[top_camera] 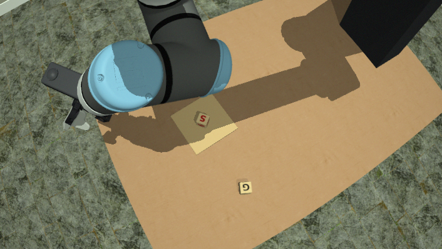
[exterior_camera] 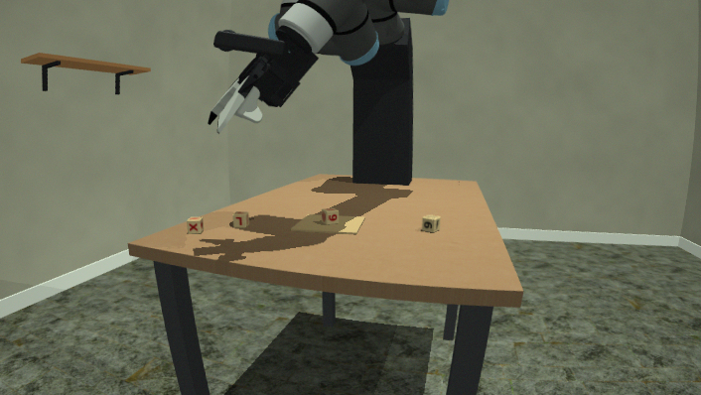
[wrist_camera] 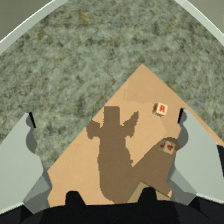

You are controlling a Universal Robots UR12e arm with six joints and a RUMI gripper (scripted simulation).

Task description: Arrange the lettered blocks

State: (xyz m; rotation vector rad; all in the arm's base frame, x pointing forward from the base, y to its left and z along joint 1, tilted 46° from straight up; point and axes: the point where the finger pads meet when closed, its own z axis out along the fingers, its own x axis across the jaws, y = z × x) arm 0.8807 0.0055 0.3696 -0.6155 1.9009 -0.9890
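The S block (top_camera: 203, 119) (exterior_camera: 330, 216) sits near the middle of the yellow mat (top_camera: 223, 129) (exterior_camera: 352, 226) (wrist_camera: 138, 192), S on top. The G block (top_camera: 245, 188) (exterior_camera: 431, 223) lies off the mat; its black G looks upside down in the top view. The R block (exterior_camera: 195, 225) (wrist_camera: 161, 108) is off the mat near a table corner, red R on top in the wrist view. The fourth block (exterior_camera: 240, 219) (wrist_camera: 168, 147) is off the mat at the shadow's edge, a small red symbol on top. My gripper (top_camera: 76, 127) (exterior_camera: 235, 121) (wrist_camera: 107, 111) is open and empty, high above the table's edge.
The black robot pedestal (top_camera: 385, 31) (exterior_camera: 382, 119) stands at the far end of the wooden table (top_camera: 297, 150) (exterior_camera: 397, 263). The arm hangs over the table and shades most of the mat. A wall shelf (exterior_camera: 86, 64) is at the left in the exterior view.
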